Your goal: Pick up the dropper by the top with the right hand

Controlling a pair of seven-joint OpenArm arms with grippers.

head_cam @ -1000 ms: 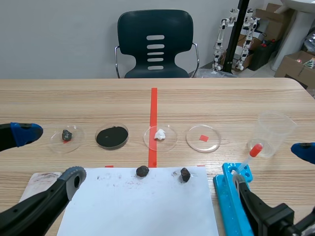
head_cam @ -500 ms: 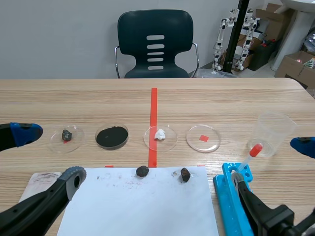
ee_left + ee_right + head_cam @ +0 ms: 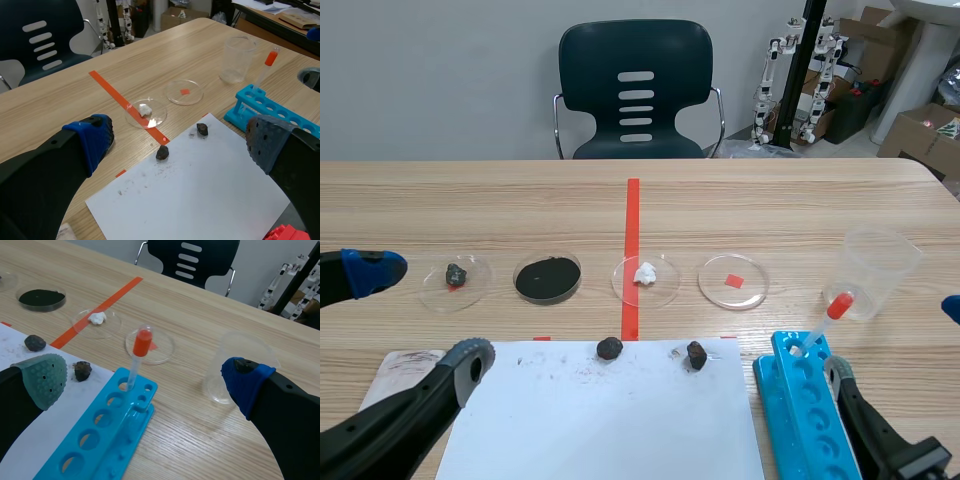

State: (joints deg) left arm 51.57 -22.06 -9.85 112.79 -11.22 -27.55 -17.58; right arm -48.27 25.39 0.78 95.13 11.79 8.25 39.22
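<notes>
R gripper (image 3: pixel 145 381) farther right vs earlier; dropper (image 3: pixel 142 343) upright in rack (image 3: pixel 100 436)

The dropper (image 3: pixel 825 325), red bulb up, stands tilted in the far end of a blue rack (image 3: pixel 775 400) at the right of the surface (image 3: pixel 740 200), just in front of a clear cup (image 3: pixel 876 268). The right hand (image 3: pixel 897 342) sits low beside the rack, fingers spread wide and clear of the dropper; the left hand (image 3: pixel 418 318) is likewise spread at the opposite side. Four shallow dishes (image 3: pixel 752 290) line up across the middle, and two dark lumps (image 3: pixel 609 348) lie on a white sheet (image 3: pixel 605 430).
</notes>
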